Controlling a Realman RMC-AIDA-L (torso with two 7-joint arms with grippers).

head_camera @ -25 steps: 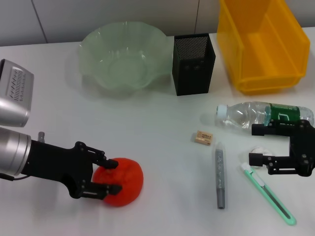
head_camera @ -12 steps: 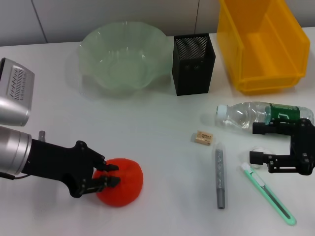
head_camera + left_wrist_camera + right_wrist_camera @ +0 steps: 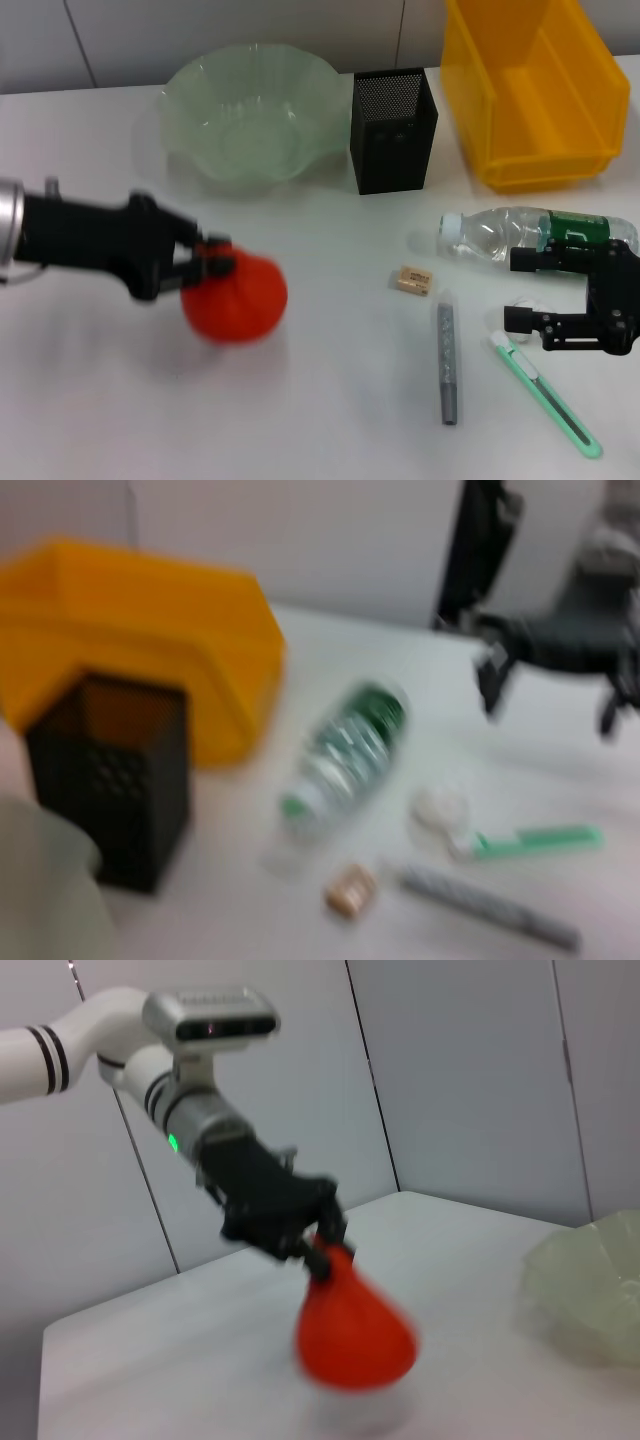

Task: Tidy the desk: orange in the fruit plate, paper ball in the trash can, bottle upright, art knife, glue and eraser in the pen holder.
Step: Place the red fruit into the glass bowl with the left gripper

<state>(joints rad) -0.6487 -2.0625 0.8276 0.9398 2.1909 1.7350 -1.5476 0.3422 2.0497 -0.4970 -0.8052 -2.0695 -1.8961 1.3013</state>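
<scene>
Orange (image 3: 235, 298) hangs from the left gripper (image 3: 205, 266), whose fingers pinch its top; the right wrist view shows the orange (image 3: 353, 1330) lifted clear of the white surface (image 3: 320, 400), dangling below the left gripper (image 3: 318, 1245). Nearest on the right side of the surface lie the mint-green art knife (image 3: 545, 395) and, just beside it, the grey glue tube (image 3: 447, 358), both flat and lengthwise. The right gripper (image 3: 522, 290) hovers just past the knife's white tip, its fingers spread wide with nothing between them, one finger over the bottle's green label. A small white round object (image 3: 440, 808), too blurred to identify, sits by the knife tip. The tan eraser (image 3: 412, 280) rests a little farther back, between the glue and the bottle (image 3: 520, 232), which lies on its side with its cap pointing toward the middle of the surface. Beyond these, the black mesh pen holder (image 3: 393, 130) stands upright. The pale-green fruit plate (image 3: 250, 115) is to its left and the yellow trash can (image 3: 530, 90) to its right, both at the far edge.
</scene>
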